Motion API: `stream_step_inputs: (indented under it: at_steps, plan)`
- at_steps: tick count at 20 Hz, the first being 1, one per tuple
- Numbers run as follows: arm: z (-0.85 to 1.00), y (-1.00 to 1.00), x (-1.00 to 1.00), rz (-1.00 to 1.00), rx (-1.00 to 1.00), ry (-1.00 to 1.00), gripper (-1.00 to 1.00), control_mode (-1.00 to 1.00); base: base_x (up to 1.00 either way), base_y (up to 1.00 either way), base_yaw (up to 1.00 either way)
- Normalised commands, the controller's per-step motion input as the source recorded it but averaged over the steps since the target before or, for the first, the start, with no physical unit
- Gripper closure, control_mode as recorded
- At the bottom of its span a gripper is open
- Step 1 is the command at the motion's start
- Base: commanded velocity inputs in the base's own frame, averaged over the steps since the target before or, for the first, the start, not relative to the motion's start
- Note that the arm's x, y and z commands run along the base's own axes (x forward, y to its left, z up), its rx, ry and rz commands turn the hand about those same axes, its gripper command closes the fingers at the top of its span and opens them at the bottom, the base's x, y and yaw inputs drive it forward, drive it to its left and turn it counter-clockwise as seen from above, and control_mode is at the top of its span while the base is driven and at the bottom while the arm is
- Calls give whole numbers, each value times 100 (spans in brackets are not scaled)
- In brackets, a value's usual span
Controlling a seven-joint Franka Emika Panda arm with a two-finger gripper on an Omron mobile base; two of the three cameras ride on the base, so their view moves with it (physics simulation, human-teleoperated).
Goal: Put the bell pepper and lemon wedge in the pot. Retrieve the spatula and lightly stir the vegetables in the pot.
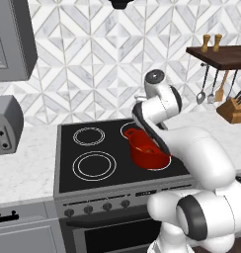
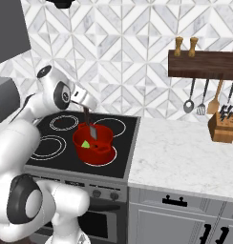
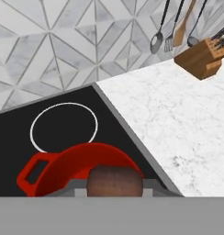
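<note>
**Spatula in the pot, stirring under way**

The red pot [image 2: 93, 143] sits on the front right burner of the stove [image 2: 51, 125], with a green piece [image 2: 85, 143] — probably the bell pepper — lying inside near its left wall. The gripper [image 2: 83, 106] hangs just above the pot's rim, its jaws closed on the spatula [image 2: 90, 125]. The tool's long axis runs steeply down from the jaws, its grey blade dipped into the pot just right of the green piece. A stir, I'd judge, means sweeping that blade sideways within the walls — the lemon wedge I can't make out.
</note>
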Motion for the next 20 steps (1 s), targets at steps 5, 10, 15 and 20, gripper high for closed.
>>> stream_step_inputs:
  at_steps: [5, 10, 15, 20]
  plan:
    - [-28, 17, 14, 0, 2, 0, 100, -100, 0, 0, 0]
    - [-14, 36, -4, 0, 3, 1, 100, -100, 0, 0, 0]
    - [-15, 2, 2, 0, 2, 0, 100, -100, 0, 0, 0]
    - [-25, 0, 0, -1, 1, 0, 100, -100, 0, 0, 0]
